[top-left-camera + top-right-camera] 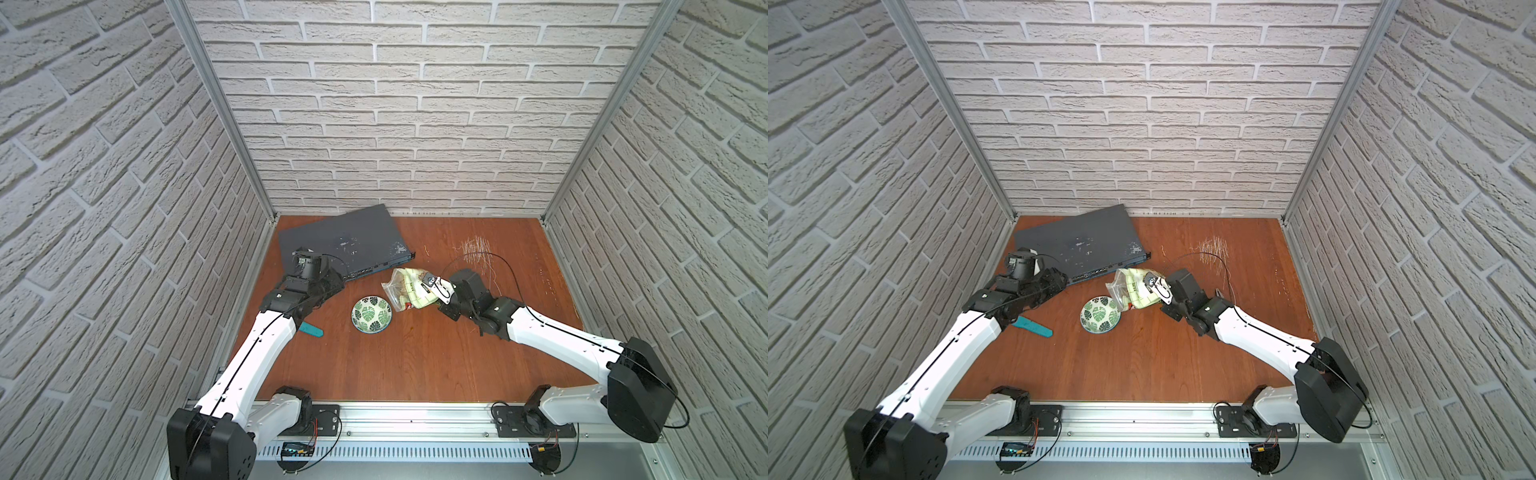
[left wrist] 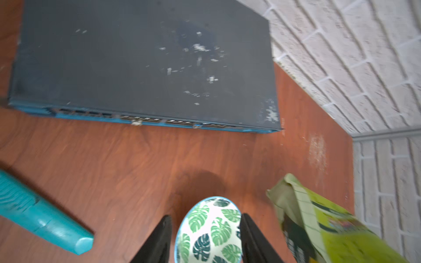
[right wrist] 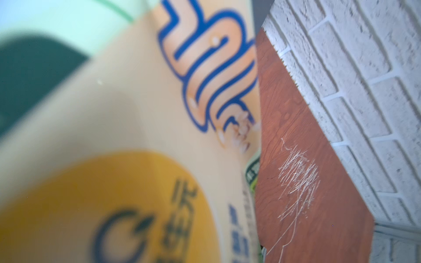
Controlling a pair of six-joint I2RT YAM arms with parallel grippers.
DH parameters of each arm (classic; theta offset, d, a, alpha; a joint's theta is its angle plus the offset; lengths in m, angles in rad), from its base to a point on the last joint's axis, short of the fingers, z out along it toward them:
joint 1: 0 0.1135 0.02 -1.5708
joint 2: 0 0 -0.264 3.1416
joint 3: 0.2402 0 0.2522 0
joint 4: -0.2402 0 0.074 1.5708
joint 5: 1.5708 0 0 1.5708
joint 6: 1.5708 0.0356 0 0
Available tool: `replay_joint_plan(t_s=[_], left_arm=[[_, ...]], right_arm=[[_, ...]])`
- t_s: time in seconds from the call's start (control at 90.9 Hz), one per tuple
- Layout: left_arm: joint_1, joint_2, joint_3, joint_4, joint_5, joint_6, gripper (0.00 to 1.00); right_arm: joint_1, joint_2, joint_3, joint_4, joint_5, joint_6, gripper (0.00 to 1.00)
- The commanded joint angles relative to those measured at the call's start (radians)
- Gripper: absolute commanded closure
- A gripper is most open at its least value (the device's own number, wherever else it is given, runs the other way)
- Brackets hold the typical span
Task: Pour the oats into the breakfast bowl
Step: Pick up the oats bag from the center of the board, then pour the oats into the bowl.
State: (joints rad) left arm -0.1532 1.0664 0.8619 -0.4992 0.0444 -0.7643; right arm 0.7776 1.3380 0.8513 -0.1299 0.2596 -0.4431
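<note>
The breakfast bowl (image 1: 372,313) (image 1: 1100,314), white with green leaf prints, stands on the wooden table, and only the print shows inside it. My right gripper (image 1: 436,289) (image 1: 1158,286) is shut on the light-green pouch (image 1: 409,291) (image 1: 1138,286), held tilted just right of the bowl with its clear end low, toward the rim. The oats stay hidden inside. The pouch (image 3: 114,136) fills most of the right wrist view and hides the fingers. My left gripper (image 2: 205,216) is open; the bowl (image 2: 211,227) shows between its black fingers. In both top views it (image 1: 332,286) hangs left of the bowl, apart.
A flat dark grey network box (image 1: 345,245) (image 2: 148,63) lies at the back left. A teal handle-like object (image 1: 311,330) (image 2: 41,216) lies left of the bowl, near my left arm. Pale scratches (image 1: 478,249) mark the table at the back right. Brick walls close three sides.
</note>
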Motion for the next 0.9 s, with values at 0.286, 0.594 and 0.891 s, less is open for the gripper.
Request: replay_joint_plan(t_s=[0.286, 0.594, 0.891], left_arm=[[0.074, -0.033, -0.094, 0.119, -0.081, -0.086, 0.48], [0.083, -0.036, -0.128, 0.112, -0.098, -0.093, 0.47], [0.088, -0.015, -0.125, 0.111, -0.11, -0.094, 0.42]], right_arm=[[0.164, 0.155, 0.152, 0.367, 0.402, -0.155, 0.97], [0.201, 0.247, 0.172, 0.524, 0.51, -0.287, 0.97], [0.23, 0.311, 0.163, 0.672, 0.552, -0.509, 0.96]])
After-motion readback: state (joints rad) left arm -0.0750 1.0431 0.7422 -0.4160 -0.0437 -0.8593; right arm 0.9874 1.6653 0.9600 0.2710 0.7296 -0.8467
